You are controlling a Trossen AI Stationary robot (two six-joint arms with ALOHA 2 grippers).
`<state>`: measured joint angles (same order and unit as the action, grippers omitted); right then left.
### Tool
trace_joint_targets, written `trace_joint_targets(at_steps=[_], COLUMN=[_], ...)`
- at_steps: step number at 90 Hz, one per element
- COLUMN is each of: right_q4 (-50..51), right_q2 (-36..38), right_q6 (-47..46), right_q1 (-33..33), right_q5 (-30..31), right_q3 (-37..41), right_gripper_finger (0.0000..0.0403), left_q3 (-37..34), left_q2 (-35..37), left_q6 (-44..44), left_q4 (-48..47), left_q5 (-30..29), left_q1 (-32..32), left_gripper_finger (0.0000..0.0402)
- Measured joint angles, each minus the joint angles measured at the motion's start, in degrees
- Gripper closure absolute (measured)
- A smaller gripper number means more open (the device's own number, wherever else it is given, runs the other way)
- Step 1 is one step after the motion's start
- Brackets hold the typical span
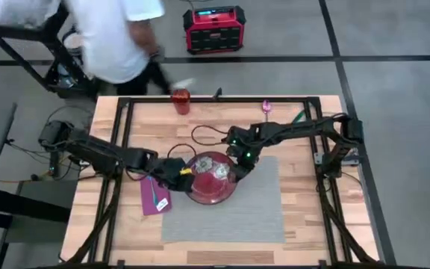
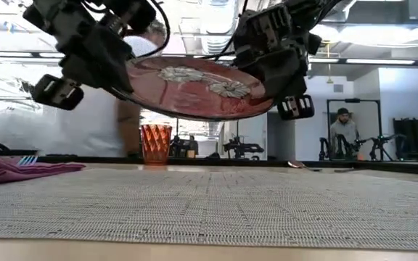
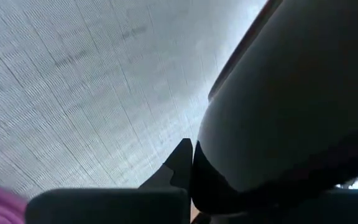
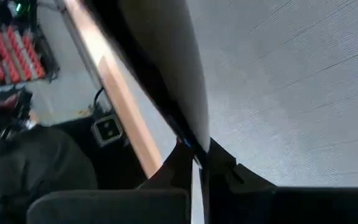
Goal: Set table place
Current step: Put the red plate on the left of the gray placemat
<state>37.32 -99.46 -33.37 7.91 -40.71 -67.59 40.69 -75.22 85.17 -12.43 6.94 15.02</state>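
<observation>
The left gripper point(image 1: 183, 172) was clamped on the nine-o'clock rim of the red plate point(image 1: 213, 178), and the right gripper point(image 1: 239, 166) was clamped on the rim at about two o'clock, so both arms bore the plate between them. In the low view the plate point(image 2: 198, 88) hung clear above the grey placemat point(image 2: 216, 206), not touching it, and it sat tilted: the edge in the left gripper point(image 2: 111, 76) rode higher, the edge in the right gripper point(image 2: 271, 94) lower. Being round, the plate had no long axis; its face turned upward and showed a dark red ground with pale flower-like patterns near the middle, and nothing lay in it. From above, the plate stood over the placemat's point(image 1: 252, 209) upper middle part, the mat's long sides running from nine to three o'clock across the light wood table point(image 1: 304, 224). The purple napkin point(image 1: 154, 196) lay just beside the mat at about eight o'clock of the plate, with a blue utensil point(image 1: 160, 200) resting on it. The orange cup point(image 1: 181, 100) stood upright and well apart at the table's far edge, about eleven o'clock of the plate; whether it held anything could not be told. A pink utensil point(image 1: 266, 108) lay near the far edge at about one o'clock. A person in a white top point(image 1: 110, 33) stood beyond the table.
</observation>
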Motion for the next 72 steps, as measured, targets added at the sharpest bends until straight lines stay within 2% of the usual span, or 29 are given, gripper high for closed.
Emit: trace_joint_targets(at_steps=[3, 9, 16, 34, 50, 72], right_q4=[0.72, 4.82, 4.06, 4.05, 2.48, 0.27], right_q2=[0.0, 0.22, 0.02, 0.09, 0.09, 0.09], right_q6=[0.27, 0.61, 0.83, 1.69, 1.08, 2.18], right_q1=[-0.29, -0.66, -0.65, -1.27, -1.44, -1.44], right_q5=[-0.4, -0.29, 0.32, 3.2, 6.37, 4.59], right_q3=[-0.07, 0.28, 0.06, 0.19, 0.19, 0.19], right_gripper_finger=[0.0399, 0.0397, 0.0397, 0.04, 0.0401, 0.0402], left_q3=[-0.02, -0.34, -1.02, -1.36, -1.05, -1.09], left_q2=[-0.03, -0.02, -0.77, -2.33, -2.44, -2.54], left_q6=[-0.24, -0.09, 0.85, 0.44, -0.4, 0.73], left_q4=[-0.16, -3.33, -6.88, -10.9, -7.19, -2.42], left_q5=[0.04, 4.74, 7.97, 1.39, -2.25, -6.4], left_q1=[0.61, 1.79, 2.79, 2.69, -0.47, -2.29], left_gripper_finger=[0.04, 0.0397, 0.0387, 0.0377, 0.0386, 0.0372])
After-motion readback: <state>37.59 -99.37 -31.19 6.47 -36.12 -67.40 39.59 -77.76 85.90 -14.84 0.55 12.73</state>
